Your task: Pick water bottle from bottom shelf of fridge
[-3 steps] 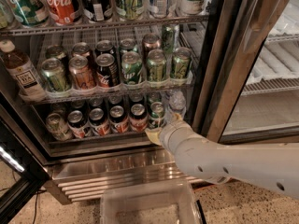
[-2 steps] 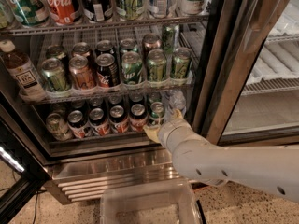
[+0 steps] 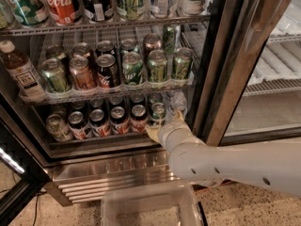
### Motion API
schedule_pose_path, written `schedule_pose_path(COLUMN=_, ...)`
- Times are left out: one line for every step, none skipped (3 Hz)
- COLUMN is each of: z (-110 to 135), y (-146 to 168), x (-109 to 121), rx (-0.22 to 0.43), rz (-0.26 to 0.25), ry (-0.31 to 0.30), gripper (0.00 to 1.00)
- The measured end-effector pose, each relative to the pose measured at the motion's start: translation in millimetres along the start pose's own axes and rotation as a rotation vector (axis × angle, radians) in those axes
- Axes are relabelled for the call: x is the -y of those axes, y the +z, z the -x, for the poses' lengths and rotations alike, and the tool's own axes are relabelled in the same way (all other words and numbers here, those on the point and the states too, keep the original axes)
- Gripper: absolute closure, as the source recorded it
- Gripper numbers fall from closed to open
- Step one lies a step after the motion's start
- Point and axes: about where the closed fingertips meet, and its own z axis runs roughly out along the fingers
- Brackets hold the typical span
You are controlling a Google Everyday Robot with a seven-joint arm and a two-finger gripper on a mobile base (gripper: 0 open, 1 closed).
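Note:
The water bottle (image 3: 178, 101), small and clear with ribbed sides, stands at the right end of the bottom shelf (image 3: 101, 140) of the fridge (image 3: 221, 79), next to rows of soda cans. My gripper (image 3: 164, 126) is at the shelf's front right, just below and in front of the bottle. Its pale yellow fingertips (image 3: 152, 133) are spread apart, one toward the cans and one at the bottle's base. It holds nothing. The bottle's lower part is hidden behind the gripper.
A brown tea bottle (image 3: 21, 72) stands at the left of the middle rack, with cans (image 3: 134, 67) beside it. Cans fill the top rack. A dark door post (image 3: 211, 69) is right of the bottle. A clear bin (image 3: 150, 206) sits below, on the robot.
My gripper has moved slightly, closer to the base of the water bottle. The cans and bottles have not moved.

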Motion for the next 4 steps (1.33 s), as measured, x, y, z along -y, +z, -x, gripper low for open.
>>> schedule_pose_path(z=3, y=0, x=11, rx=0.030, rz=-0.065, ry=0.004, gripper=0.30)
schedule_pose_path(z=12, y=-17, x=27, rx=0.074, rz=-0.150, ry=0.007, gripper=0.30)
schedule_pose_path(z=13, y=-26, x=39, rx=0.087, rz=-0.189, ry=0.016, gripper=0.31)
schedule_pose_path(z=5, y=-17, x=38, rx=0.072, rz=-0.161, ry=0.037, gripper=0.31)
